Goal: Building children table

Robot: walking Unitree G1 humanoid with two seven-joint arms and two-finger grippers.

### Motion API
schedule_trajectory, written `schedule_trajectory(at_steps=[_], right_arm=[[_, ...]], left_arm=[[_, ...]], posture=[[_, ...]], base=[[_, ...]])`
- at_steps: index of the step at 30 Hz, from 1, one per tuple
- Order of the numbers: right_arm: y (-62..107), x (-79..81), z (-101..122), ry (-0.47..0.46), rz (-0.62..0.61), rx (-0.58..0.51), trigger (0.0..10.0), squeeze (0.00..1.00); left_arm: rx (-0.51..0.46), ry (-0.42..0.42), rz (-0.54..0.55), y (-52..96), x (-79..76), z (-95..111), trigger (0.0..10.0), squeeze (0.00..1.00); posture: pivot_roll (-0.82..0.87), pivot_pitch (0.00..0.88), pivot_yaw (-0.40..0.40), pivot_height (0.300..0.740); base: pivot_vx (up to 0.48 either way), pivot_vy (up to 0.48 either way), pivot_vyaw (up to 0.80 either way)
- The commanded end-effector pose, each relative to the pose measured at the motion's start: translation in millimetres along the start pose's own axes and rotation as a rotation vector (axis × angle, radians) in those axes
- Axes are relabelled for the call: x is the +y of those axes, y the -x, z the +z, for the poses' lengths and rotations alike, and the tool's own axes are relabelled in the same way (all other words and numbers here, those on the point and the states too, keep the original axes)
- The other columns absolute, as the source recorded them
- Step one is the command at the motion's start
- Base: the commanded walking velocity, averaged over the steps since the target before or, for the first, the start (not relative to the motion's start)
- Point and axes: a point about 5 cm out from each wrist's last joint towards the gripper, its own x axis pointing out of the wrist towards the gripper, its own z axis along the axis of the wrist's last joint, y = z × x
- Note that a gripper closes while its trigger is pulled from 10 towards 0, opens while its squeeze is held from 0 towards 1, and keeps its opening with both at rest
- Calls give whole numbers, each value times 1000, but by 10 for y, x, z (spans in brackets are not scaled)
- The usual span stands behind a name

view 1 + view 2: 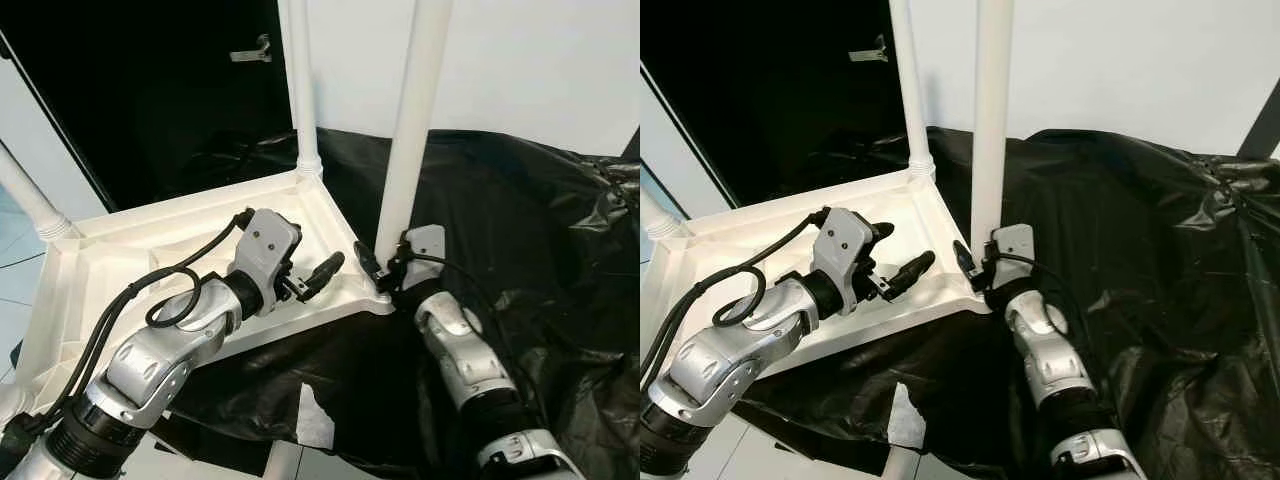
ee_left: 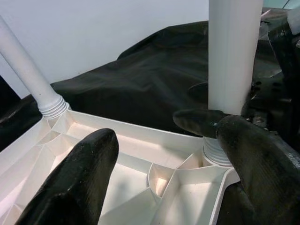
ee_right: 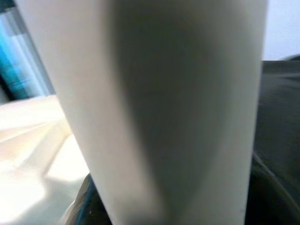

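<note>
Three white legs rise from the upturned white tabletop (image 1: 120, 250), which lies underside-up on black plastic sheeting (image 1: 520, 200). The near leg (image 1: 412, 120) stands upright in the corner socket closest to the robot's right arm. The far leg (image 1: 300, 80) stands in the back corner socket. A third leg (image 1: 30, 200) leans out at the left corner.

Right gripper (image 1: 385, 265): positioned at the base of the near leg, just above the socket. One black finger (image 1: 366, 260) shows on the leg's left side, the wrist body sits on its right side, and the leg passes between them. The right wrist view shows the leg (image 3: 164, 108) close against the camera. The fingers appear open around the leg.

Left gripper (image 1: 895, 255): positioned over the ribbed underside of the tabletop, pointing toward the near-leg corner. Its two fingers (image 2: 79, 178) are spread apart and hold nothing. In the left wrist view the threaded collar of the near leg (image 2: 218, 152) sits in its socket.

A dark doorway (image 1: 150, 90) lies behind the tabletop.
</note>
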Motion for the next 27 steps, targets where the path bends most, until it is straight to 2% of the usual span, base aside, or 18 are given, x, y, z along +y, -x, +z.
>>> schedule_trajectory(at_steps=[1, 4, 9, 11, 12, 13, 14, 21, 22, 23, 27], right_arm=[[77, -16, -207, -43, -113, 103, 10000, 0], [76, 46, -187, -17, -92, 96, 10000, 0], [84, 9, -164, -19, -89, 80, 10000, 0], [94, -14, -150, -47, -87, 65, 10000, 0], [92, -21, -136, -45, -78, 54, 10000, 659], [94, -20, -124, -38, -82, 47, 10000, 659], [94, -28, -91, -27, -78, 25, 10000, 1000], [109, -81, 55, -47, -10, -59, 10000, 1000], [113, -105, 78, -37, 25, -69, 10000, 16], [123, -142, 100, -53, 100, -70, 10000, 0], [131, -158, 111, -48, 179, -66, 10000, 0]], left_arm=[[-10, -15, -267, 17, -140, 26, 10000, 0], [-13, -15, -261, 17, -141, 26, 10000, 0], [-13, -14, -259, 17, -148, 20, 10000, 0], [-12, -13, -256, 19, -146, 18, 10000, 0], [-11, -13, -256, 21, -145, 15, 10000, 0], [-10, -12, -256, 23, -146, 14, 10000, 0], [-9, -12, -257, 26, -148, 10, 10000, 0], [-7, -11, -261, 22, -158, 3, 10000, 0], [-6, -12, -263, 18, -160, -1, 10000, 0], [-4, -13, -266, 11, -162, -7, 10000, 0], [-4, -14, -267, 4, -160, -5, 10000, 0]], posture=[[56, 0, 33, 740], [56, 0, 30, 740], [56, 0, 27, 740], [58, 0, 26, 740], [57, 0, 26, 740], [55, 0, 26, 740], [55, 0, 27, 740], [50, 0, 29, 740], [49, 0, 30, 740], [47, 0, 31, 740], [45, 0, 34, 740]], base=[[0, 0, 0], [0, 0, 0], [0, 0, 0], [0, 0, 0], [0, 0, 0], [0, 0, 0], [0, 0, 0], [0, 0, 0], [0, 0, 0], [0, 0, 0], [0, 0, 0]])
